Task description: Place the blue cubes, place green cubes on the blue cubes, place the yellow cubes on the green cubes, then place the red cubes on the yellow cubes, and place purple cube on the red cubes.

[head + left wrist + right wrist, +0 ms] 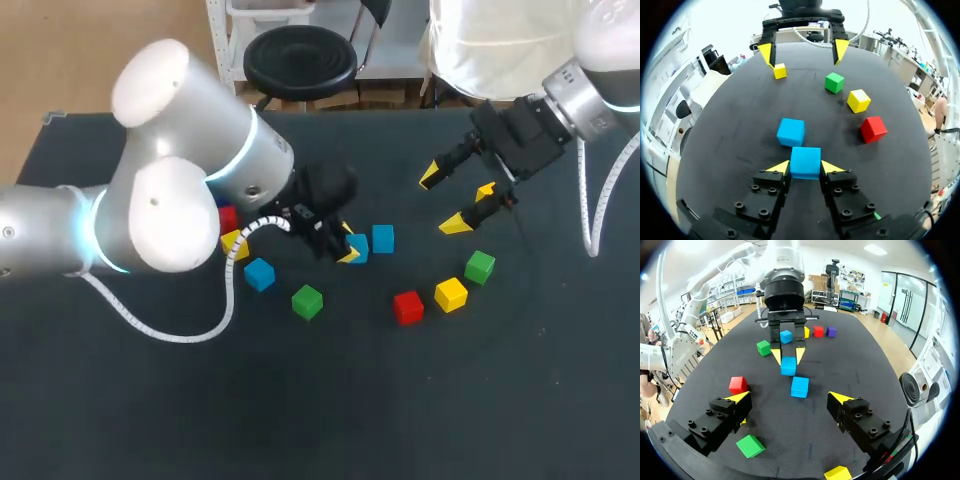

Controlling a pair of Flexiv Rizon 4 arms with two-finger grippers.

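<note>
- where the head view looks down, our left gripper [346, 247] pinches a blue cube [358, 246] low at the table [320, 400], with a second blue cube [383, 238] just beside it.
- in the left wrist view, both fingers [779, 167] press that cube's sides.
- in the right wrist view, our right gripper [789, 398] hangs spread wide, the second blue cube ahead of it.

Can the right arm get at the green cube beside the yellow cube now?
Probably yes. The right gripper is open and empty, close by the green cube; nothing lies between them, and the yellow cube stands apart from it.
</note>
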